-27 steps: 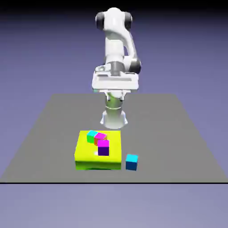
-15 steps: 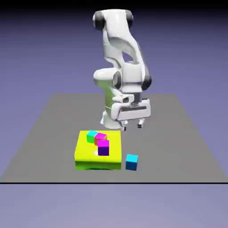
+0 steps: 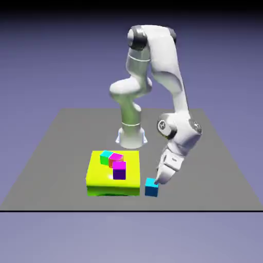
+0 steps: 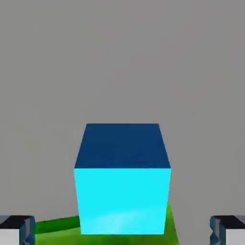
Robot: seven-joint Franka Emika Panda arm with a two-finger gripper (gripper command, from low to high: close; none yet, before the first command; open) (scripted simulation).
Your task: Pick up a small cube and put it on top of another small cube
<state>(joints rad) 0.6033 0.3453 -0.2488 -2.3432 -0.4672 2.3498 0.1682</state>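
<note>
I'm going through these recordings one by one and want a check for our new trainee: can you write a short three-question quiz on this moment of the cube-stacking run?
1. True or false: the end effector is open, with the small cube between its fingertips.
2. Where does the small cube rest? A) on the yellow-green block B) on the grey table C) on the purple cube
3. Fill in: the yellow-green block carries ___ small cubes.

Key: 1 true; 2 B; 3 three: the purple cube, a pink-topped cube and a cyan-topped cube with green sides.
</note>
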